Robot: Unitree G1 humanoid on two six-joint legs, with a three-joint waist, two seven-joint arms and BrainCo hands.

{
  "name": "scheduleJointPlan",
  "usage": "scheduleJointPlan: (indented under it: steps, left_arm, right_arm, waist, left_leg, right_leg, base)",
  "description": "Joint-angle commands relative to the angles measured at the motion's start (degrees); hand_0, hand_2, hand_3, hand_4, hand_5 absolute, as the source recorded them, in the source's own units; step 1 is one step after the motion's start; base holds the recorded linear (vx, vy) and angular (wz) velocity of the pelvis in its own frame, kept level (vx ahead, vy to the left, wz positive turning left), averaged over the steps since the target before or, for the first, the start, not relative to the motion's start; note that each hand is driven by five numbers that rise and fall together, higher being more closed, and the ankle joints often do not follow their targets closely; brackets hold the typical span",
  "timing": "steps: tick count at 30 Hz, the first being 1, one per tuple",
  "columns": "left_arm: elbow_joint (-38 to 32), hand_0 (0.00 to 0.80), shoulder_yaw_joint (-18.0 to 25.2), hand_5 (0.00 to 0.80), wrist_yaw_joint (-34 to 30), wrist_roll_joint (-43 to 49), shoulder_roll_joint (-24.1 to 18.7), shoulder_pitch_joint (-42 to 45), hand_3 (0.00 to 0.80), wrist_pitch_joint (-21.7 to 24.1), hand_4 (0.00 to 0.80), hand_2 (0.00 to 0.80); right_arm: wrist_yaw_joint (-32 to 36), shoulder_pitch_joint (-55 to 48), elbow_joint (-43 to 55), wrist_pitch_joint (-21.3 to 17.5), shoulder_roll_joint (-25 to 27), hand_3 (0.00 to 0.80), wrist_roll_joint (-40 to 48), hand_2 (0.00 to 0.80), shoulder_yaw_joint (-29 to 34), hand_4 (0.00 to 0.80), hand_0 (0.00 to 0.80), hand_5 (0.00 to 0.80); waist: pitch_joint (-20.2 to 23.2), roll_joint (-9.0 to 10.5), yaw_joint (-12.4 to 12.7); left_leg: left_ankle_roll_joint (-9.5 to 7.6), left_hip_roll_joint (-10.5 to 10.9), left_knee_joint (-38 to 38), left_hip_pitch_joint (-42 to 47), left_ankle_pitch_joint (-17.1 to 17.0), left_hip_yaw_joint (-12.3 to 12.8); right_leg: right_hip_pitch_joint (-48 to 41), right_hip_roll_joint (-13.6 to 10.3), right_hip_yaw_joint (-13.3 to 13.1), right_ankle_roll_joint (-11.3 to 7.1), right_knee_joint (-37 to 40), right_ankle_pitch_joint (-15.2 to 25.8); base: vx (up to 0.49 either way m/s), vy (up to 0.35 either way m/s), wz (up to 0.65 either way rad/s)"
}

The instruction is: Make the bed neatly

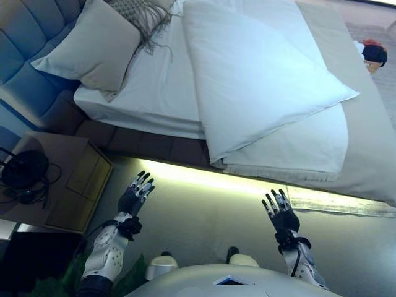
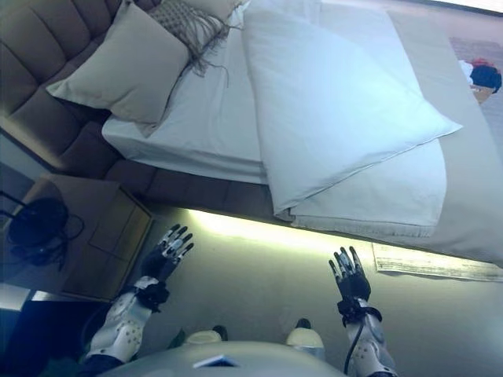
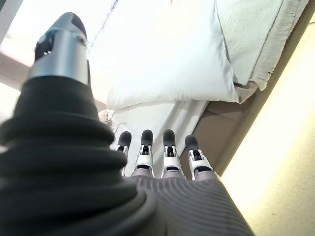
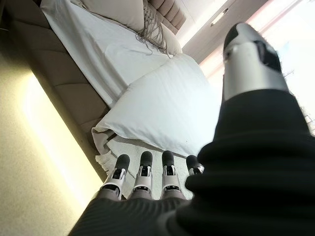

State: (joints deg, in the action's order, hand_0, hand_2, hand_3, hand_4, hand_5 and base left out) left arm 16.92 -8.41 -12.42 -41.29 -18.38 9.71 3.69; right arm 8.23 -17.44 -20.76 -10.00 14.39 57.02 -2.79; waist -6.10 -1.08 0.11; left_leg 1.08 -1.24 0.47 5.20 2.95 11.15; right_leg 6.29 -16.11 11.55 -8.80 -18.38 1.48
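Note:
The bed's white duvet [image 1: 260, 80] is folded back on a slant, its corner pointing toward the bed's foot, over a beige cover [image 1: 371, 142]. The white sheet [image 1: 161, 86] lies bare toward the head. A beige pillow [image 1: 93, 43] leans on the padded headboard [image 1: 25, 49], with a fringed cushion [image 1: 139, 15] beside it. My left hand [image 1: 133, 197] and right hand [image 1: 281, 216] are both open and empty, held over the floor short of the bed's side. The duvet also shows past the straight fingers in the left wrist view [image 3: 162, 59] and in the right wrist view [image 4: 167, 113].
A wooden nightstand [image 1: 62, 179] stands to the left of my left hand, with a black object and cables [image 1: 25, 170] on top. A lit strip [image 1: 204, 176] runs along the bed base. A red and blue thing [image 1: 373, 52] lies beyond the bed's foot.

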Motion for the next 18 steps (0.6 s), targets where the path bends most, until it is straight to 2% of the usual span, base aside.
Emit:
scheduleJointPlan:
  steps: [1,3,4,5,7,8,9,10,13,15,18]
  left_arm:
    - [-4.1,0.0,1.4,0.0,-0.5,-0.6,-3.5,0.1,0.0,1.4,0.0,0.0]
    - [-5.0,0.0,2.2,0.0,0.2,-1.0,-3.5,0.5,0.0,0.4,0.0,0.0]
    - [-5.3,0.0,2.7,0.0,1.1,-1.8,-3.6,0.8,0.0,0.2,0.0,0.0]
    - [-5.3,0.0,2.8,0.0,1.2,-2.0,-3.6,0.7,0.0,0.2,0.0,0.0]
    - [-4.9,0.0,3.0,0.0,1.5,-2.3,-3.6,0.2,0.0,0.6,0.0,0.0]
    - [-4.2,0.0,2.9,0.0,1.3,-2.4,-3.9,-0.6,0.0,0.7,0.0,0.0]
    - [-3.7,0.0,3.1,0.0,0.7,-2.5,-4.0,-1.2,0.0,0.8,0.0,0.0]
    - [-3.5,0.0,3.4,0.0,0.3,-2.5,-4.2,-1.3,0.0,0.7,0.0,0.0]
    - [-3.7,0.0,5.0,0.0,-0.3,-2.2,-4.2,-0.7,0.0,-0.5,0.0,0.0]
    - [-3.4,0.0,5.7,0.0,-1.1,-1.3,-3.9,0.4,0.0,-0.7,0.0,0.0]
    - [-3.7,0.0,6.6,0.0,-2.2,-0.1,-3.8,2.4,0.0,-0.9,0.0,0.0]
  right_arm:
    - [0.4,-0.4,4.3,-3.6,-1.0,0.0,0.2,0.0,-0.1,0.0,0.0,0.0]
    - [0.8,-0.4,4.0,-3.5,-1.1,0.0,0.0,0.0,-0.1,0.0,0.0,0.0]
    - [1.3,0.0,3.8,-3.4,-1.3,0.0,-0.1,0.0,-0.1,0.0,0.0,0.0]
    - [1.3,0.3,3.8,-3.3,-1.2,0.0,-0.1,0.0,-0.1,0.0,0.0,0.0]
    - [1.0,1.8,3.6,-2.9,-1.0,0.0,0.0,0.0,-0.2,0.0,0.0,0.0]
    - [0.3,3.2,2.9,-2.7,-0.7,0.0,0.2,0.0,-0.5,0.0,0.0,0.0]
    - [0.1,4.4,2.1,-2.7,-0.4,0.0,0.6,0.0,-0.6,0.0,0.0,0.0]
    - [0.0,4.9,1.7,-2.5,-0.4,0.0,0.5,0.0,-0.5,0.0,0.0,0.0]
    - [0.2,4.6,1.4,-2.2,-1.1,0.0,0.1,0.0,-0.4,0.0,0.0,0.0]
    - [1.3,2.9,1.5,-2.0,-1.6,0.0,-0.3,0.0,-0.3,0.0,0.0,0.0]
    - [2.9,0.6,1.5,-1.6,-1.7,0.0,-0.2,0.0,0.5,0.0,0.0,0.0]
  waist:
    - [0.6,0.36,0.4]
    - [0.5,0.53,0.6]
    - [0.5,1.02,0.7]
    - [0.5,1.43,0.6]
    - [0.3,2.39,0.3]
    - [0.7,3.07,0.2]
    - [0.5,3.6,0.1]
    - [0.7,3.91,0.0]
    - [0.7,4.37,0.1]
    - [0.8,5.01,-0.2]
    - [1.3,5.38,-0.6]
  left_leg:
    - [-7.79,6.2,6.8,-2.4,4.6,-2.0]
    - [-7.58,6.7,6.9,-1.8,5.0,-2.0]
    - [-7.06,7.1,7.0,-1.1,5.5,-2.3]
    - [-6.96,7.1,7.1,-1.6,4.7,-1.8]
    - [-5.99,7.4,8.1,-1.0,6.2,-2.2]
    - [-5.24,7.4,8.7,-0.2,8.6,-2.9]
    - [-4.89,7.1,9.6,-0.4,9.2,-2.5]
    - [-4.77,6.9,9.9,-0.4,9.6,-2.4]
    - [-5.04,6.0,11.1,0.0,11.5,-2.1]
    - [-5.64,5.6,12.4,0.5,12.9,-2.5]
    - [-5.58,4.6,13.4,1.6,14.4,-3.8]
  right_leg:
    - [7.8,-3.3,-1.9,0.81,-20.1,6.5]
    - [7.7,-3.0,-0.8,0.44,-17.1,7.2]
    - [6.9,-2.4,0.2,-0.15,-11.9,8.2]
    - [6.6,-2.5,1.5,0.8,-8.2,9.8]
    - [5.5,-2.2,2.2,0.04,1.9,11.4]
    - [5.7,-2.1,1.4,-1.75,9.7,12.0]
    - [5.3,-2.2,2.1,-1.84,16.8,14.3]
    - [5.4,-2.4,2.2,-2.3,19.7,15.1]
    - [6.1,-2.5,2.8,-3.37,23.1,16.5]
    - [7.0,-2.6,2.1,-3.79,22.8,17.2]
    - [6.9,-2.1,1.1,-4.03,21.9,16.4]
  base:
    - [0.104,0.196,0.32]
    - [0.168,0.013,0.12]
    - [0.125,-0.096,-0.01]
    - [0.159,-0.149,0.03]
    - [0.24,-0.189,-0.04]
    - [0.348,-0.26,-0.12]
    - [0.349,-0.267,-0.1]
    - [0.262,-0.227,-0.01]
    - [0.348,-0.227,0.03]
    - [0.411,-0.268,0.09]
    - [0.473,-0.339,0.38]
